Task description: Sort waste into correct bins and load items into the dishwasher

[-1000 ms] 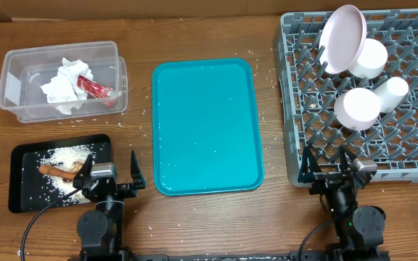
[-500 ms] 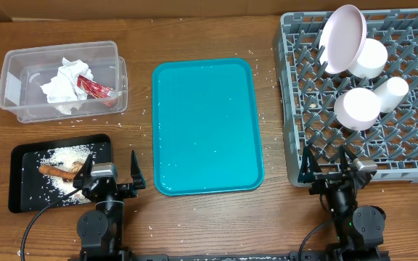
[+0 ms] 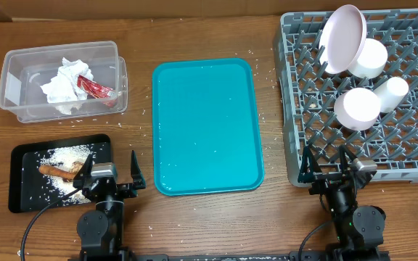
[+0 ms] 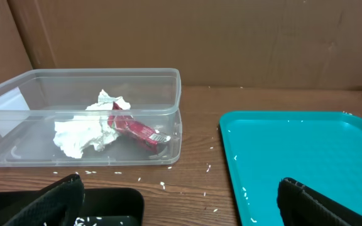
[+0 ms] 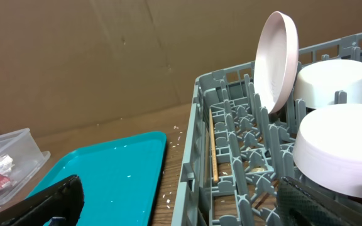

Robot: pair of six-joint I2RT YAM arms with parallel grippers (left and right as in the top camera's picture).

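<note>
Overhead, waste: napkin (image 3: 62,85) and red wrapper (image 3: 94,88) are lying in the clear tub (image 3: 20,58); carrot stick (image 3: 53,171) is lying in the black tray (image 3: 17,185).
Dish rack (image 3: 412,145): is holding plate (image 3: 342,38), bowls (image 3: 369,58) and cup (image 3: 392,93).
Left pincer (image 3: 109,164): is gaping, empty.
Right pincer (image 3: 326,162): is gaping, empty.

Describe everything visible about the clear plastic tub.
The clear tub is a rectangular, see-through plastic box with rounded corners, a lipped rim and a pale patch on its left end wall. It sits upright and open-topped on the wooden table at the far left, beyond the black tray and apart from it. Inside lie a crumpled white napkin and a red wrapper, touching each other.
</note>
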